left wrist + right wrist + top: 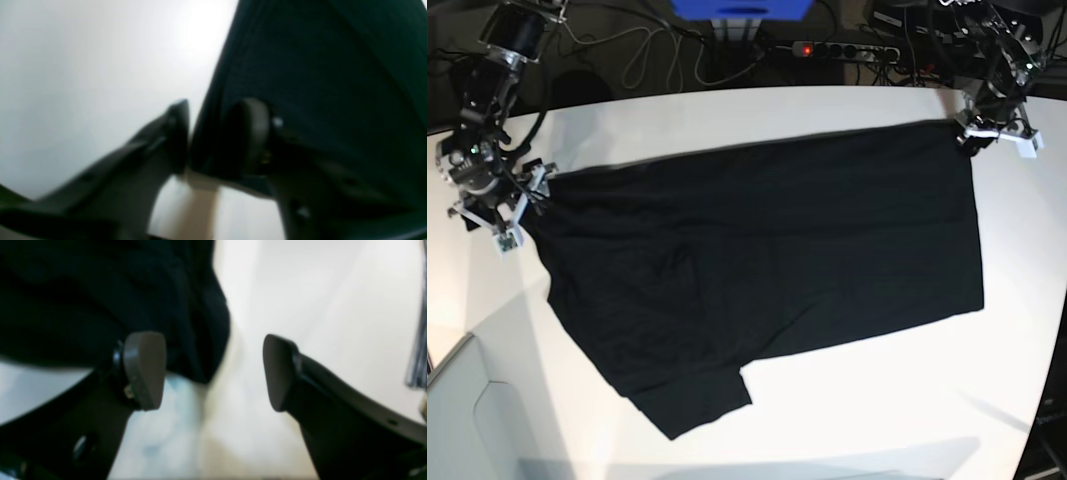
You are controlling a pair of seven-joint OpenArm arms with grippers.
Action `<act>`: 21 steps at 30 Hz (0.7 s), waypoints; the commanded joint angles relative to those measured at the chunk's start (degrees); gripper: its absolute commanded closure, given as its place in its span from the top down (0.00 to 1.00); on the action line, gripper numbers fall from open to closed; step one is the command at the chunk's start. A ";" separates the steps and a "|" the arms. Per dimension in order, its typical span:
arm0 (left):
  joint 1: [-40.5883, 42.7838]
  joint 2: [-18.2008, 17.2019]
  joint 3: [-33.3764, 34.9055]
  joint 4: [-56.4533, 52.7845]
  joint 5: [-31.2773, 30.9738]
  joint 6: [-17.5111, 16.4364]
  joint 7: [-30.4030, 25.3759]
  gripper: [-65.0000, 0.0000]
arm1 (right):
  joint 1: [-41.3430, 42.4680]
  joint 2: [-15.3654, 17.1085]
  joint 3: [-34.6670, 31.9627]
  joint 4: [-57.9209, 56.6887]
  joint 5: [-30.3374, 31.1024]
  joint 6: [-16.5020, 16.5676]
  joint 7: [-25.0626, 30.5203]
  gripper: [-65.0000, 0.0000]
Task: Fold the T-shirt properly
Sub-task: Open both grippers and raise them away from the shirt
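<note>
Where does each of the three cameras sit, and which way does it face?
Left wrist: on the left arm, looking along the left gripper, jaws nearly together at an edge of the T-shirt.
Right wrist: on the right arm, looking along the right gripper, jaws wide apart, cloth beside one.
Base: high, facing down at the white table; both arms show at the shirt's far corners.
All three share the black shirt.
</note>
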 commanded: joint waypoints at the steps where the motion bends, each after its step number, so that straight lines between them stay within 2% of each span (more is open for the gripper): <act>1: 0.05 0.09 0.26 -0.66 1.49 0.93 3.06 0.23 | 1.73 0.82 0.30 -0.76 -0.05 0.82 0.77 0.67; 5: -0.31 0.00 0.26 -4.09 1.49 0.93 2.98 0.00 | 4.11 1.08 0.39 -7.62 -0.14 0.82 1.39 0.64; 6: -0.75 0.00 0.26 -4.70 1.49 0.93 3.06 0.00 | 4.20 1.17 0.39 -8.76 -0.22 0.82 2.26 0.60; 8: -1.27 0.00 0.26 -5.85 1.58 0.93 3.24 0.00 | 4.02 1.26 0.39 -11.49 -0.40 0.82 4.20 0.46; 12: -1.27 -0.26 0.26 -5.58 1.58 0.93 3.06 0.00 | 0.94 1.52 0.66 -12.46 -0.40 0.82 4.81 0.07; 13: -1.18 -0.96 0.26 -5.58 1.58 0.93 3.06 0.00 | -0.11 1.61 0.48 -12.02 -0.40 0.82 4.73 0.00; 16: -1.01 -2.28 0.26 -5.67 1.49 0.93 3.06 0.00 | -3.37 1.35 0.66 -9.29 -0.40 0.82 4.73 0.03; 21: -0.75 -3.95 -0.10 -5.50 1.05 0.93 3.59 0.00 | -8.82 1.26 0.83 -3.31 -0.40 0.82 4.29 0.00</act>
